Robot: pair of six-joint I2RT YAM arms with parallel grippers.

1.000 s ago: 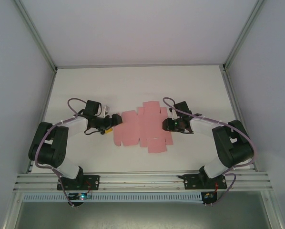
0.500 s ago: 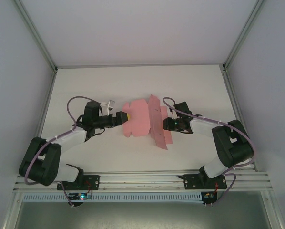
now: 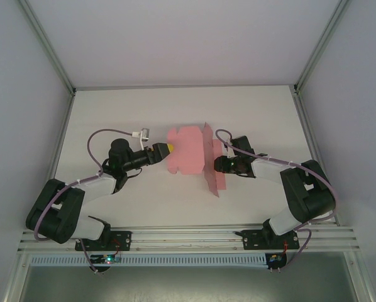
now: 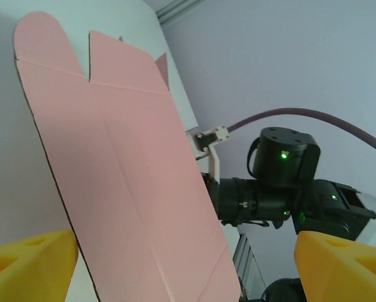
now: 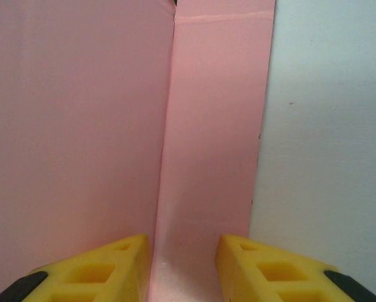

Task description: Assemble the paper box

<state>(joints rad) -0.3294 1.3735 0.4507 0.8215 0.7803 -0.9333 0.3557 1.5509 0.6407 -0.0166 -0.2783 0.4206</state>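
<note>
Paper box point(image 3: 188, 152): pink die-cut sheet with flaps, partly folded, mid-tabletop point(image 3: 144, 113) between the two arms. The main panel is tilted up and a narrow strip is creased along its right side. Left fingers point(image 4: 31, 261): spread wide, released, the sheet's left edge between them. Right fingers point(image 5: 266, 270): astride the crease; whether they are clamping it cannot be told.

the top camera hangs above and behind the arm bases, looking down on the whole surface point(image 3: 175, 201) from afar. the left wrist camera sits high, looking past the left tool point(image 4: 188, 267) at the raised paper box point(image 4: 125, 189) sheet and the right arm point(image 4: 282, 182) beyond. the right wrist camera, over the right tool point(image 5: 182, 264), faces that sheet's fold close up.
</note>
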